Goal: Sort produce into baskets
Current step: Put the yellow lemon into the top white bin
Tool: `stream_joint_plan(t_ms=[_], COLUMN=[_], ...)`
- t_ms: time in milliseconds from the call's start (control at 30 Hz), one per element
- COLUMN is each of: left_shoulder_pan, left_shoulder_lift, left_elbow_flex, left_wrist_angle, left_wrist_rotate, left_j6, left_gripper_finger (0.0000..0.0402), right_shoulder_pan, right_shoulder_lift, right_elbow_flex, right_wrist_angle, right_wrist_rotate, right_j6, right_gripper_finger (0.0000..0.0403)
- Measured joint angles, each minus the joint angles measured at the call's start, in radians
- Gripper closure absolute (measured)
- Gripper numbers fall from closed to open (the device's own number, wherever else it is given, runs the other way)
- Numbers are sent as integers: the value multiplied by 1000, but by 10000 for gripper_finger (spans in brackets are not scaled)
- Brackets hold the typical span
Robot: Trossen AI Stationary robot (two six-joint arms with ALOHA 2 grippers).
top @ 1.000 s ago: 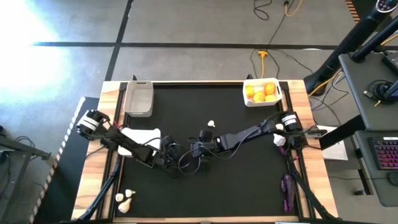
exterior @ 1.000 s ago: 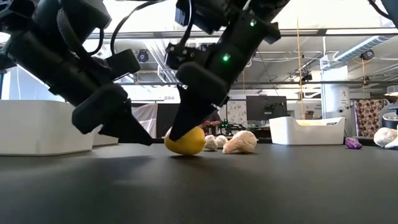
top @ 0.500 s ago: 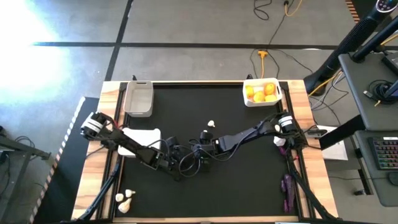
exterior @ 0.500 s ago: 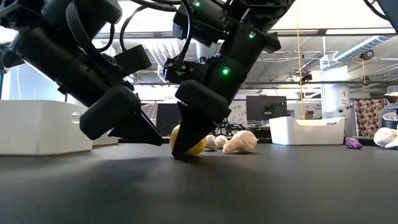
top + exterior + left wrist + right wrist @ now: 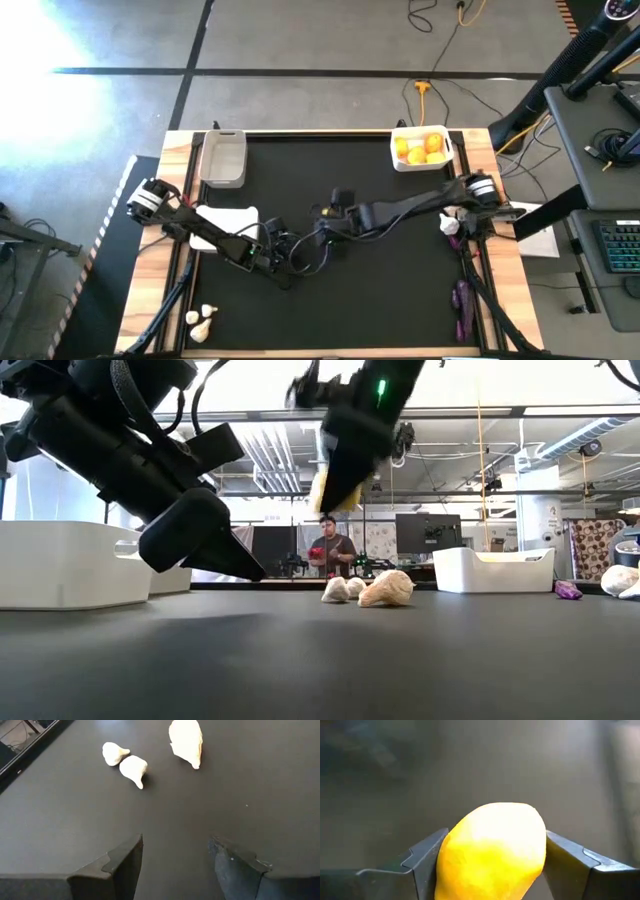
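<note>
Mid-desk, the right claw (image 5: 492,860) grasps a round yellow citrus fruit (image 5: 492,852) aloft; the left claw (image 5: 175,865) waits released.

A grey concrete floor (image 5: 300,45) fills the upper part of the high view, crossed by dark seams, with bright glare at the upper left. An orange cable (image 5: 424,92) trails across it. At the right edge stands a desk (image 5: 600,150) with a keyboard (image 5: 620,245). In the low view, a person (image 5: 327,547) stands mid-frame beneath ceiling ducts (image 5: 590,430).
</note>
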Motion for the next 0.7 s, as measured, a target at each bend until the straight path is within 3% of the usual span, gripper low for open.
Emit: stream_joint_plan(t_ms=[167,267,533,700], left_shoulder_pan=[0,0,-4,-7], left_shoulder_lift=[0,0,0,0], left_elbow_flex=[0,0,3,2], left_wrist_angle=[1,4,14,15], left_wrist_rotate=[-24,-24,-23,-16], left_j6=[-2,-4,-57,-85], left_gripper_finger=[192,192,192,192], right_shoulder_pan=[-39,-110,-440,-680], right_shoulder_lift=[-148,-244,-425,-454], right_elbow_flex=[-10,-65,-358,-559], right_wrist_angle=[-170,-238,-187,16], right_wrist_rotate=[334,402,395,198], right_j6=[51,168,261,234], right_gripper_finger=[139,145,131,139])
